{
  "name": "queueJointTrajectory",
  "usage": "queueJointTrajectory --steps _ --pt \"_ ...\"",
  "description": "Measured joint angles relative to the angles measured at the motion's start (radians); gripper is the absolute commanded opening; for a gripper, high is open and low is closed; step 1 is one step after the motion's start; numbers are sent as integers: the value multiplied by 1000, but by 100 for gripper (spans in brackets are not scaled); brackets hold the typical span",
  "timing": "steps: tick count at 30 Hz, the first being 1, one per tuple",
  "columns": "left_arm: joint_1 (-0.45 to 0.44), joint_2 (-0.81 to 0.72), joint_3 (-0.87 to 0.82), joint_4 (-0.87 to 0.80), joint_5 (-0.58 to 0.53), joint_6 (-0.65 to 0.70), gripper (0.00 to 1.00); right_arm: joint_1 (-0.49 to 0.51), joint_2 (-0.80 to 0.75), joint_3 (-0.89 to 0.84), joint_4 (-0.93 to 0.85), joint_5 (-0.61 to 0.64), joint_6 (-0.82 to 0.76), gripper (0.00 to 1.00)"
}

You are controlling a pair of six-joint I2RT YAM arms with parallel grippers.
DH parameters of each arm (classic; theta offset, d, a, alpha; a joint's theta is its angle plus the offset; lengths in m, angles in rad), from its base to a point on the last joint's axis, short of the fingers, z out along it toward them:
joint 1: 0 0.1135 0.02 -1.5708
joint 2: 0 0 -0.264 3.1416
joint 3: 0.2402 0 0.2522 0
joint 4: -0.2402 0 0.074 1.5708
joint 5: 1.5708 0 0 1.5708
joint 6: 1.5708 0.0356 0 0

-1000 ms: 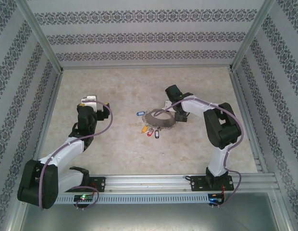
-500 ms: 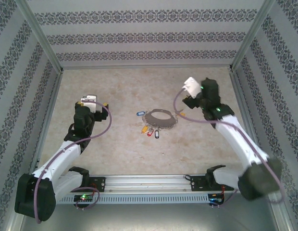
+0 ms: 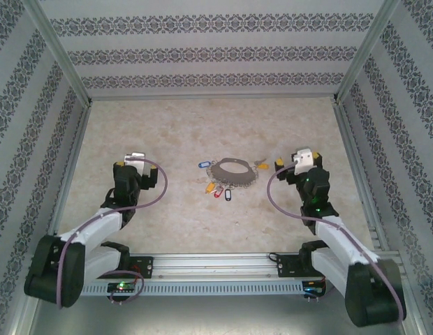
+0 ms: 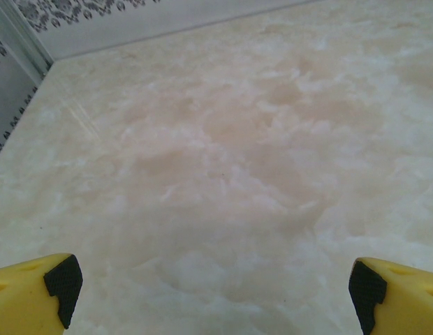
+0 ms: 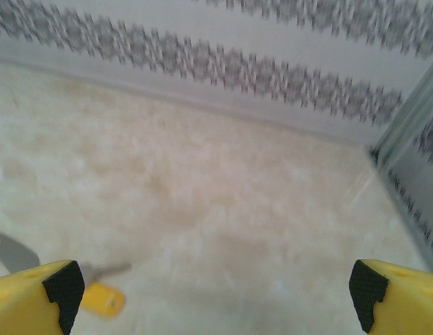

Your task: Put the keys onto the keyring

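Pale, stone-looking table (image 3: 167,125) is stretching out between patterned walls (image 3: 216,49). On the left, the left gripper (image 3: 133,162) is hanging low over a bare part of the table, well apart from the keys. Its yellow fingers (image 4: 35,300) are standing wide apart and are holding nothing.

Near the middle of the table, the keyring (image 3: 230,169) is lying flat. The keys (image 3: 218,187) are fanning out around its near side, with blue, yellow and red tags poking out. I cannot tell which ones are already hanging on the loop. One yellow-tagged key (image 3: 260,165) is lying just beside the ring's right end, between the ring and the right arm.

On the right, the right gripper (image 3: 298,162) is sitting near that key. Its fingers (image 5: 398,293) are also spread wide and are carrying nothing. The yellow tag is showing close to its left fingertip in the right wrist view.

The keys are looking tiny, light, hard and a bit slippery. They are lying flat, so pinching the thicker plastic tag is probably easier. The ring is looking thin and stiff, and it is likely to slide, so the other gripper should pinch a bare bit of it.
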Motion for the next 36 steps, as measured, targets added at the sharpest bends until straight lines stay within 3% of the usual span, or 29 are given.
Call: queueJointTrajectory --steps 10,14,20,24,36 --pt "2 343 99 191 -9 15 99 -64 446 8 345 -8 128 98" --pt "40 391 150 204 1 6 99 -87 565 49 426 -15 159 98" --pt "199 435 99 332 152 -51 99 -87 564 84 413 -2 180 98" --pt "201 445 93 337 217 -60 99 -87 564 117 377 26 187 98" --pt "201 445 93 339 247 -62 99 -72 563 138 337 65 187 98"
